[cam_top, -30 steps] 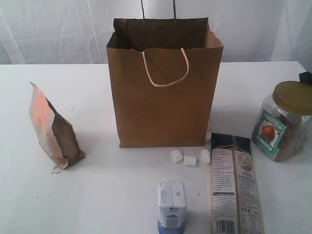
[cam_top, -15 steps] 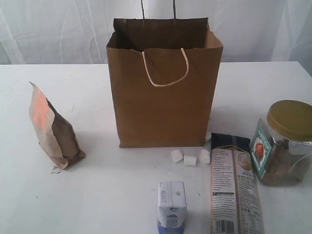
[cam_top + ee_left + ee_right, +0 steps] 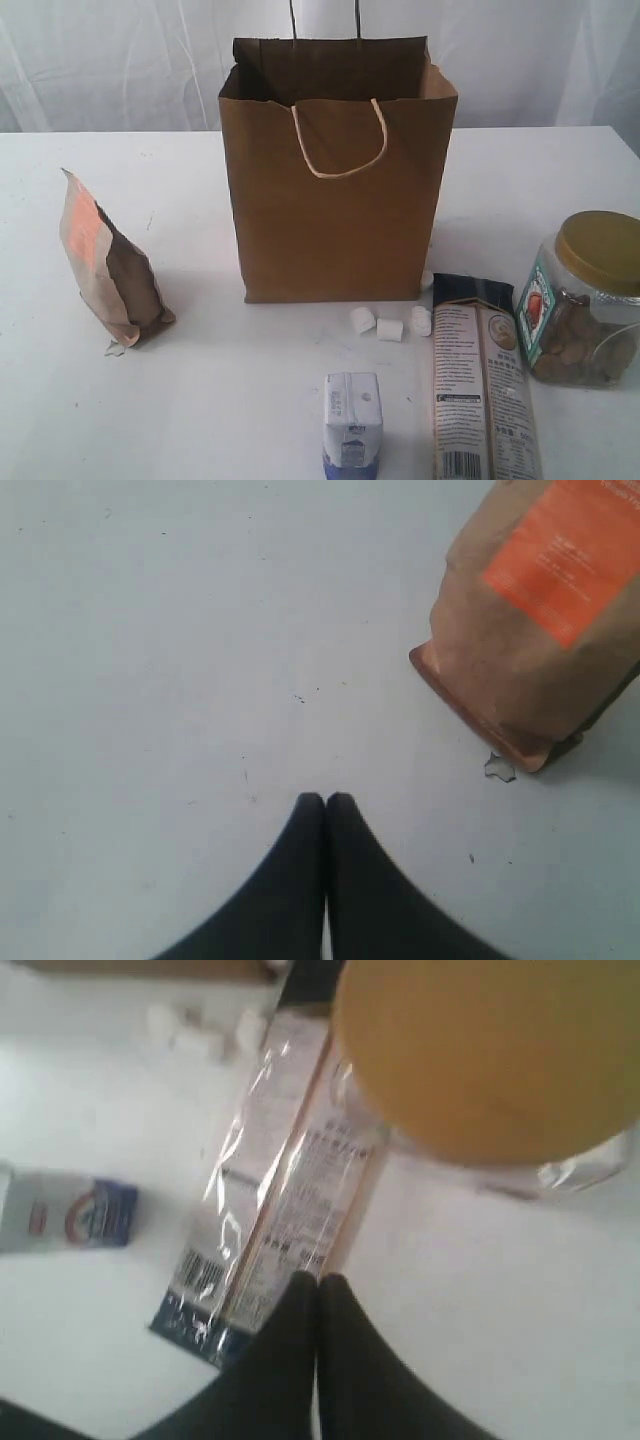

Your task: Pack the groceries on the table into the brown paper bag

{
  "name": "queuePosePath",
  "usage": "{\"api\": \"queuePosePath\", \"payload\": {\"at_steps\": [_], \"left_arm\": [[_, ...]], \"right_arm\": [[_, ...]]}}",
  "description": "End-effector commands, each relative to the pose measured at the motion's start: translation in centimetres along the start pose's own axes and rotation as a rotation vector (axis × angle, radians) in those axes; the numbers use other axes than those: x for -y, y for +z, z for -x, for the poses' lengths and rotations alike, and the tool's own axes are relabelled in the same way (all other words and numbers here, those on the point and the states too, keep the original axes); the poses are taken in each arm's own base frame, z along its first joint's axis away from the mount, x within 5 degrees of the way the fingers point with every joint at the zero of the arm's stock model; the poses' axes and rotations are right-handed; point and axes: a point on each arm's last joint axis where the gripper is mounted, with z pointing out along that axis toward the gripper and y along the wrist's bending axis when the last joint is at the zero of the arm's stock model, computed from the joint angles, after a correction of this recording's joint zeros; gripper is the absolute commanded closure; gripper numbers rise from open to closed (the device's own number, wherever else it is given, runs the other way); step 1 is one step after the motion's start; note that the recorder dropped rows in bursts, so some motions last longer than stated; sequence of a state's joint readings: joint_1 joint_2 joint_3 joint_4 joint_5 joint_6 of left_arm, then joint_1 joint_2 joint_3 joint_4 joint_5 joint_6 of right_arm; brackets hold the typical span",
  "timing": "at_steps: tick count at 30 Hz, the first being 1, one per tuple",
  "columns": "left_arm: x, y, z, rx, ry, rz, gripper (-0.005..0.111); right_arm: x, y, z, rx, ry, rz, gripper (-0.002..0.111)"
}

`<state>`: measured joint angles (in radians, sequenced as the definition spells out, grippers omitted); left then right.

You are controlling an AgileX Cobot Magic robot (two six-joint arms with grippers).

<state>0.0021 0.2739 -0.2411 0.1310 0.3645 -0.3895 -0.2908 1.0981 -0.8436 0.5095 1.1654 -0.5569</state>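
Behind the white table (image 3: 250,400), pale curtains (image 3: 120,60); left claw (image 3: 325,798), right claw (image 3: 318,1278) closed, empty.

Left end effector (image 3: 325,798), right end effector (image 3: 318,1278): matte black, curved, tapering.

I see a cream-handled brown paper bag (image 3: 335,230), a brown pouch (image 3: 112,268) patched orange, a gold-lidded clear jar (image 3: 583,305), a white, faintly specked table (image 3: 230,400).

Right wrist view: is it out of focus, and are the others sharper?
Right wrist view: soft throughout, jar a featureless yellow blur, glare streaks on the packet. Left wrist view: sharp, pouch crisp. Exterior view: fairly sharp, evenly lit, bag casting faint shadows.
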Motion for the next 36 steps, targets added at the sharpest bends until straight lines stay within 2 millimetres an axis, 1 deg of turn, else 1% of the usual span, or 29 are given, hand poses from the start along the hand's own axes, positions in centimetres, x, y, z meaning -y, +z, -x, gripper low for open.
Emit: {"api": "queuePosePath", "payload": {"at_steps": [1, 3, 5, 6, 7, 8, 9, 12, 14, 18, 19, 20, 23, 25, 27, 29, 31, 32, 34, 36], "left_arm": [[0.0, 0.0, 0.0, 0.006, -0.002, -0.008, 0.107], [0.0, 0.0, 0.0, 0.006, -0.002, -0.008, 0.107], [0.0, 0.0, 0.0, 0.006, -0.002, -0.008, 0.107], [0.0, 0.0, 0.0, 0.006, -0.002, -0.008, 0.107], [0.0, 0.0, 0.0, 0.006, -0.002, -0.008, 0.107], [0.0, 0.0, 0.0, 0.006, -0.002, -0.008, 0.107], [0.0, 0.0, 0.0, 0.006, -0.002, -0.008, 0.107], [0.0, 0.0, 0.0, 0.006, -0.002, -0.008, 0.107], [0.0, 0.0, 0.0, 0.006, -0.002, -0.008, 0.107], [0.0, 0.0, 0.0, 0.006, -0.002, -0.008, 0.107], [0.0, 0.0, 0.0, 0.006, -0.002, -0.008, 0.107], [0.0, 0.0, 0.0, 0.006, -0.002, -0.008, 0.107], [0.0, 0.0, 0.0, 0.006, -0.002, -0.008, 0.107], [0.0, 0.0, 0.0, 0.006, -0.002, -0.008, 0.107], [0.0, 0.0, 0.0, 0.006, -0.002, -0.008, 0.107], [0.0, 0.0, 0.0, 0.006, -0.002, -0.008, 0.107], [0.0, 0.0, 0.0, 0.006, -0.002, -0.008, 0.107], [0.0, 0.0, 0.0, 0.006, -0.002, -0.008, 0.107], [0.0, 0.0, 0.0, 0.006, -0.002, -0.008, 0.107], [0.0, 0.0, 0.0, 0.006, -0.002, -0.008, 0.107]], "right_arm": [[-1.5, 3.5, -4.3, -0.030, -0.180, 0.059, 0.108], [-1.3, 5.7, -5.6, 0.018, -0.235, 0.040, 0.108], [-0.9, 7.0, -6.0, 0.047, -0.257, 0.007, 0.108], [-0.9, 8.0, -6.0, 0.084, -0.293, 0.012, 0.108], [-1.1, 8.9, -5.7, 0.114, -0.341, 0.031, 0.108], [-0.9, 9.3, -5.4, 0.125, -0.377, 0.014, 0.108], [-0.3, 10.2, -4.9, 0.124, -0.376, -0.037, 0.108], [1.1, 11.9, -4.1, 0.122, -0.353, -0.140, 0.108], [1.6, 13.4, -3.3, 0.106, -0.361, -0.175, 0.108], [0.9, 15.6, -1.6, 0.072, -0.456, -0.127, 0.108], [0.9, 16.3, -1.1, 0.076, -0.468, -0.138, 0.108], [1.2, 16.7, -0.5, 0.085, -0.466, -0.167, 0.108], [2.8, 18.2, 1.4, 0.118, -0.398, -0.322, 0.108], [3.3, 19.1, 2.4, 0.118, -0.395, -0.348, 0.108], [3.0, 19.5, 3.1, 0.116, -0.393, -0.304, 0.108], [2.1, 19.5, 3.5, 0.110, -0.397, -0.207, 0.108], [1.1, 18.9, 3.8, 0.117, -0.412, -0.125, 0.108], [0.8, 18.4, 4.0, 0.133, -0.390, -0.114, 0.108], [0.3, 16.9, 4.0, 0.181, -0.291, -0.106, 0.108], [-0.4, 14.7, 4.1, 0.241, -0.255, -0.107, 0.108]]}}
